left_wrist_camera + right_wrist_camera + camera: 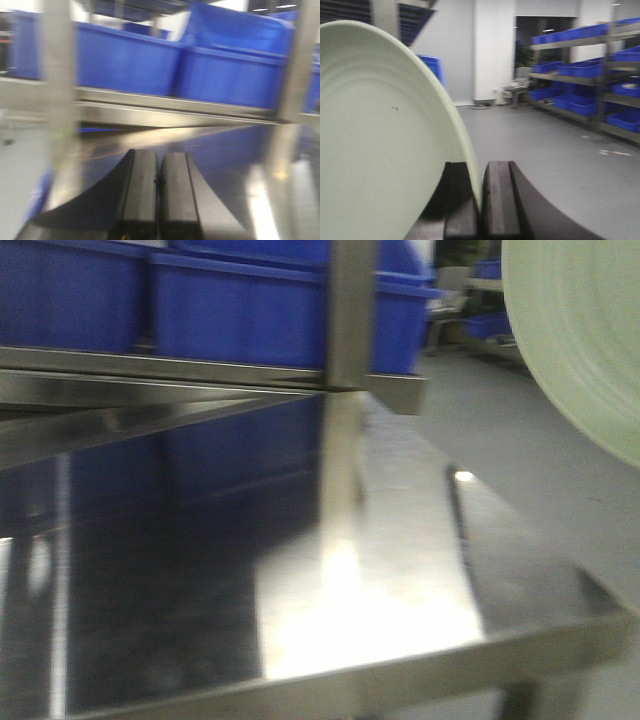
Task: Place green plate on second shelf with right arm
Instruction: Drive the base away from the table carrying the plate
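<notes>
The green plate (380, 150) is pale sage with faint rings. It stands on edge in the right wrist view, filling the left half. My right gripper (479, 187) is shut on its rim, one finger on each face. In the front view the plate (585, 335) hangs at the upper right, off the right side of the steel shelf rack and apart from it. The shiny steel shelf (250, 570) lies below and to its left. My left gripper (159, 177) is shut and empty, just above a steel shelf surface (225, 145).
A steel upright post (348, 340) stands at the shelf's far right corner. Blue bins (260, 310) fill the shelf above, and also show in the left wrist view (150, 60). Upright posts (60, 75) flank the left gripper. Racks of blue bins (590, 75) stand across the grey floor.
</notes>
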Robot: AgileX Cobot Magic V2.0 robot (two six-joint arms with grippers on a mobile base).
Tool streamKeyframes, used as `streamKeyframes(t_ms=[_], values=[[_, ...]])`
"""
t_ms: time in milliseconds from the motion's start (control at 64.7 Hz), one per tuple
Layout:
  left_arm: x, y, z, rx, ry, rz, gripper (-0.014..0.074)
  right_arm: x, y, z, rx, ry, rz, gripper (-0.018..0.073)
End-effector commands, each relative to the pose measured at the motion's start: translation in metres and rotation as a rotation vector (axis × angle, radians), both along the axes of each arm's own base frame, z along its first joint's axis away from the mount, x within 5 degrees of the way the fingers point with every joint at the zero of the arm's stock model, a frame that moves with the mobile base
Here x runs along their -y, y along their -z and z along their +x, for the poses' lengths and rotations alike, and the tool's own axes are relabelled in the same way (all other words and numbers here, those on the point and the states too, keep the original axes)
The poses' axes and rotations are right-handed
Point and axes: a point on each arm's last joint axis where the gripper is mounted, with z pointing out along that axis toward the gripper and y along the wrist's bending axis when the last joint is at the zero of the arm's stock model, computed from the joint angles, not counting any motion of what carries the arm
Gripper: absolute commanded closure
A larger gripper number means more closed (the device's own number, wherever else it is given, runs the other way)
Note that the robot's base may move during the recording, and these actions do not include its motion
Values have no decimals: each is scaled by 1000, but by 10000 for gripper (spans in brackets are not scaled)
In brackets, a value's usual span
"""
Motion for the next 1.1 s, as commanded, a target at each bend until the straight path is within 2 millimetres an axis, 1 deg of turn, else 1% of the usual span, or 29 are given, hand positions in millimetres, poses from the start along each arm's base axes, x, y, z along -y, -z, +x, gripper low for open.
streamKeyframes(t_ms=[0, 1081], values=[[0, 6, 0, 59, 6, -15, 466, 1, -20, -5, 142, 11, 15, 508], [0, 6, 0, 59, 6, -15, 466, 1, -20, -5, 141, 11, 15, 508]])
